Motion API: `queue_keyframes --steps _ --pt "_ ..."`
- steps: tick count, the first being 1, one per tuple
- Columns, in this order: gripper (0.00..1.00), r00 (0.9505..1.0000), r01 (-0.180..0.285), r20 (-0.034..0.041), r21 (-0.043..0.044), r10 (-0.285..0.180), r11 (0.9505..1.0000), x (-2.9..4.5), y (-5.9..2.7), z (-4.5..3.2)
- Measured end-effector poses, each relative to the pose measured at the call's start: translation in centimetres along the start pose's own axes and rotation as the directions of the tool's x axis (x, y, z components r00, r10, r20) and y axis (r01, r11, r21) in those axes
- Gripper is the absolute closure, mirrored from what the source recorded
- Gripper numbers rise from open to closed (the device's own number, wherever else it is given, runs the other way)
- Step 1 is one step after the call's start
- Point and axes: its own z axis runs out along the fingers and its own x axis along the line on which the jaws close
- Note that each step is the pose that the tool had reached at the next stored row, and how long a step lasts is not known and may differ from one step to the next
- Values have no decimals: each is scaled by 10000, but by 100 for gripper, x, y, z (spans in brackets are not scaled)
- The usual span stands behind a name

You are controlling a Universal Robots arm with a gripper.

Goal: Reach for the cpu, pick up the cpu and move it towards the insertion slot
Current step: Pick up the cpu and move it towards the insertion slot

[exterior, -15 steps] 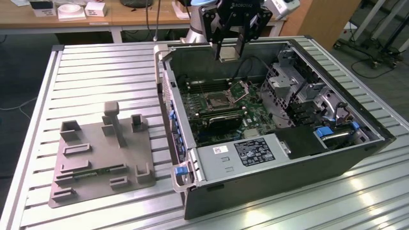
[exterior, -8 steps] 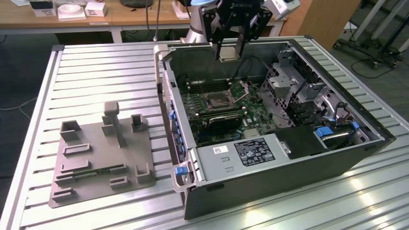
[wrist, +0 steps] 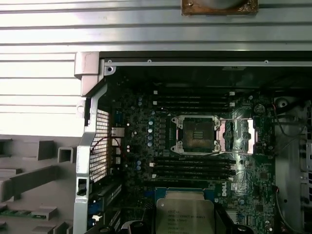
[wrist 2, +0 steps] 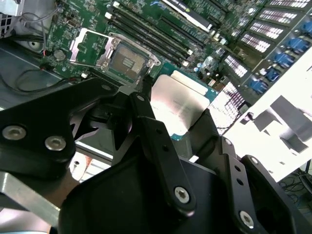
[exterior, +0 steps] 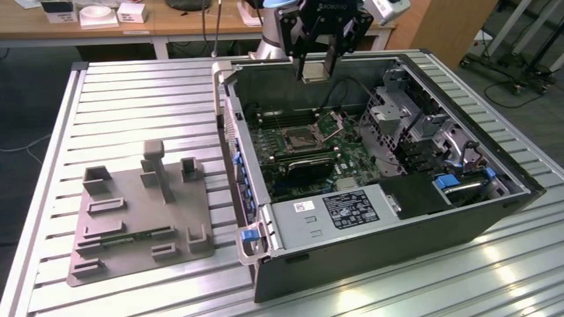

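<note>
My gripper (exterior: 316, 65) hangs above the far part of the open computer case (exterior: 370, 264), shut on the cpu (exterior: 313, 71), a small pale square chip. In the second wrist view the cpu (wrist 2: 179, 103) shows its silvery face between the black fingers (wrist 2: 146, 114). The insertion slot (exterior: 298, 139) lies below on the green board, its hinged metal plate (exterior: 333, 124) swung open beside it. In the first wrist view the cpu (wrist: 184, 214) is apart from the insertion slot (wrist: 195, 134), whose dark centre is bare.
A grey plastic tray (exterior: 132, 198) with upright posts lies on the slatted table at the exterior view's left, and a green memory stick (exterior: 123, 239) lies in it. Black memory slots (wrist: 192, 168) flank the socket. Drive cages (exterior: 414, 132) fill the case's right.
</note>
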Motion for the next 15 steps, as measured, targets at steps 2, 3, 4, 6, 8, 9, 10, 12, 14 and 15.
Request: queue_keyframes --steps 2,3,4,6,8,9,10,12,14,15 --pt "45 10000 0 0 -1 0 10000 -24 39 13" --pt "45 10000 -1 0 0 1 10000 -36 56 18" --pt "45 10000 -1 0 0 1 10000 -47 70 23" --pt "45 10000 0 -1 1 0 10000 -71 97 31" --pt "45 10000 -1 1 -1 1 10000 -90 112 38" --pt "45 10000 -1 1 -1 1 10000 -94 115 39" --pt "45 10000 -1 0 -1 1 10000 -94 114 40" --pt "45 10000 0 0 0 0 10000 -98 116 41" --pt "45 10000 0 0 0 0 10000 -99 118 41" --pt "45 10000 -1 0 0 1 10000 -99 121 41"
